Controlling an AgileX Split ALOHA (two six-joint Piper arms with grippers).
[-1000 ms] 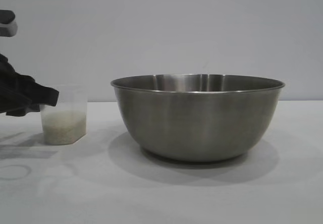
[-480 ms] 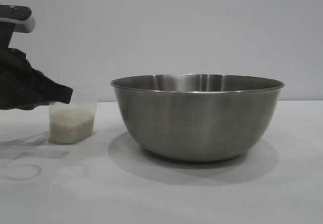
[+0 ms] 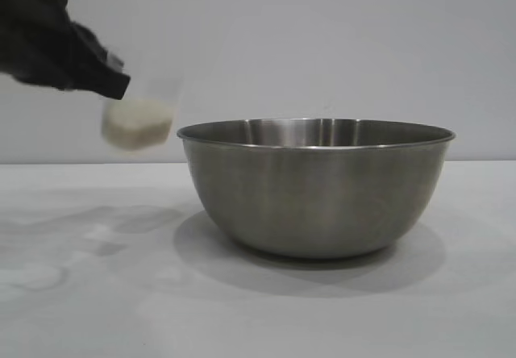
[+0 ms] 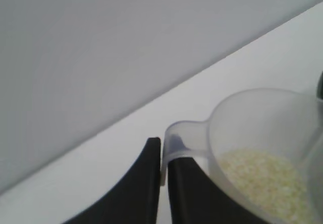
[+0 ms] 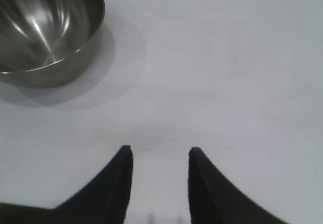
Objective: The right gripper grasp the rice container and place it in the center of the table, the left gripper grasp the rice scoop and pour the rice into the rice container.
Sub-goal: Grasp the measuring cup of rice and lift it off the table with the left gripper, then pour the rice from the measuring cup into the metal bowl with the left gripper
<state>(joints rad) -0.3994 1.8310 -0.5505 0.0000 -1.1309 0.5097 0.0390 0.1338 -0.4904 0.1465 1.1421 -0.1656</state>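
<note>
While the bowl (image 3: 316, 187) sits on the table (image 3: 97, 293) about mid-frame in the exterior view, the left gripper (image 4: 160, 156) has the scoop (image 3: 139, 114) up in the air, off to the bowl's left and roughly level with its rim. In the left wrist view the two black fingers (image 4: 144, 183) are pressed together on the scoop's flat handle tab, so it's pinched by the handle, not the cup body. The rice (image 4: 262, 178) sits as a pale heap in the bottom of the scoop, nowhere near full, and the cup looks close to upright, so nothing's spilling that I can see.

The right gripper (image 5: 157, 156) hangs over bare table with its fingers spread and nothing between them, well apart from the bowl, which shows in the corner of its view. I'd say the bowl-placing part is done and that arm is just parked.

So the step in hand is the carry: scoop lifted, not yet over the bowl. Next move, as I read it, is to bring the scoop sideways until its lip is past the rim and over the bowl's inside, then roll the wrist to tip it. It'll want enough height to clear the rim, and a slow tilt so grains don't bounce off the steel. With only the handle pinched, the cup could twist in the grip.
</note>
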